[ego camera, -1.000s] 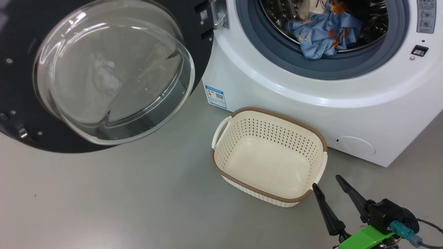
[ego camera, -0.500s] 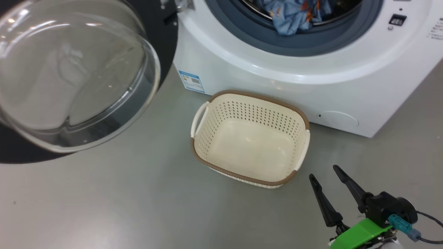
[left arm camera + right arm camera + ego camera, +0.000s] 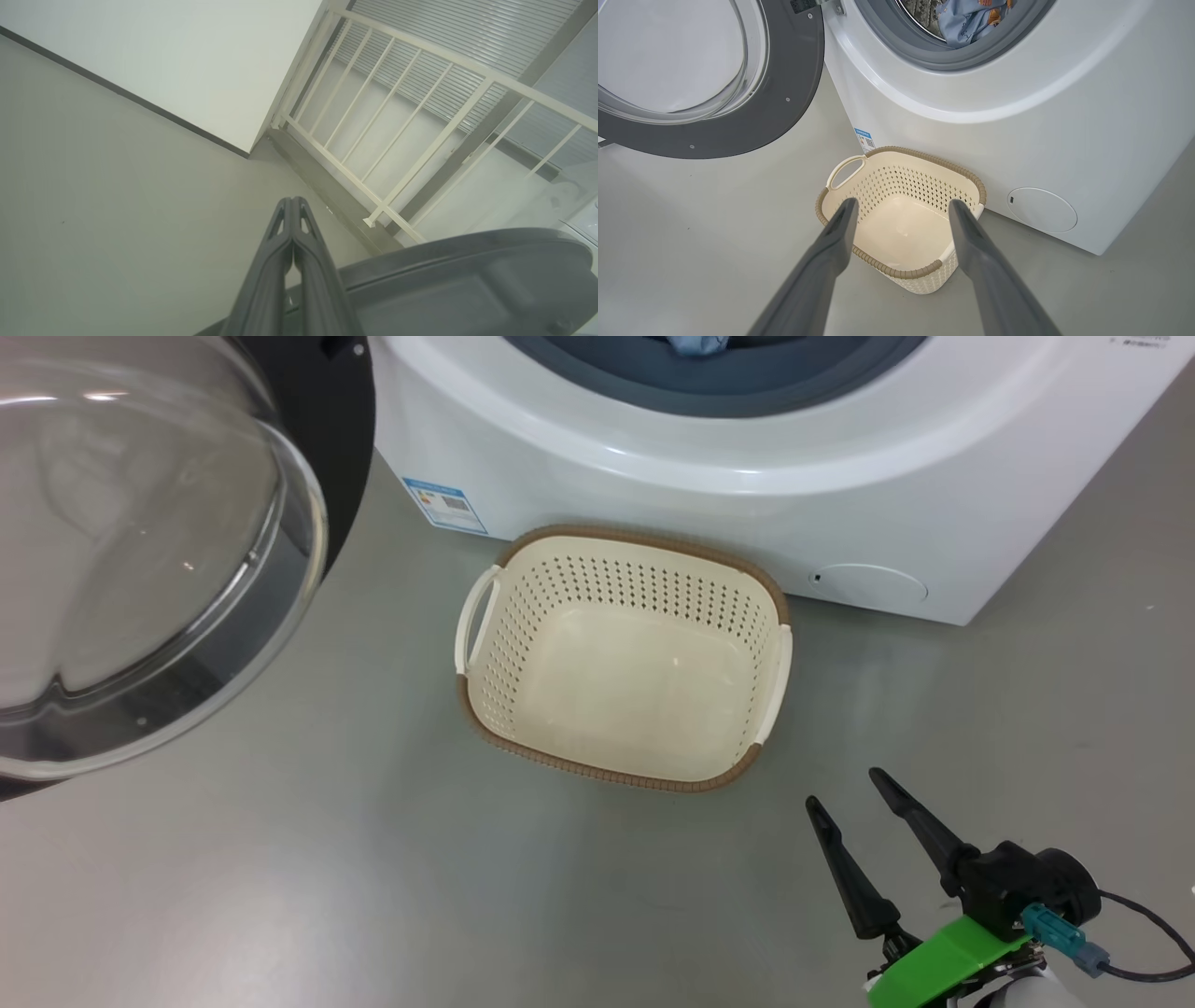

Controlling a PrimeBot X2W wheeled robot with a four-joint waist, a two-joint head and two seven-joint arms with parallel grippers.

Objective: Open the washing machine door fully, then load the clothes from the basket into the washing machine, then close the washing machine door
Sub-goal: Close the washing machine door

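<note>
a: where are the clothes (image 3: 966,21)?
b: inside the washing machine (image 3: 747,513). the basket (image 3: 644,534) sits on the floor (image 3: 327,859) just before it.
a: the door?
b: the washing machine door (image 3: 140,569) stands swung open, at the left.
a: jaws?
b: left gripper (image 3: 292,201) pressed together on nothing. right gripper (image 3: 844,787) spread, near the basket, not touching.

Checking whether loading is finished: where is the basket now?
Centre of the head view, the basket stands empty on the floor just in front of the washing machine, the open door on the robot's left.
</note>
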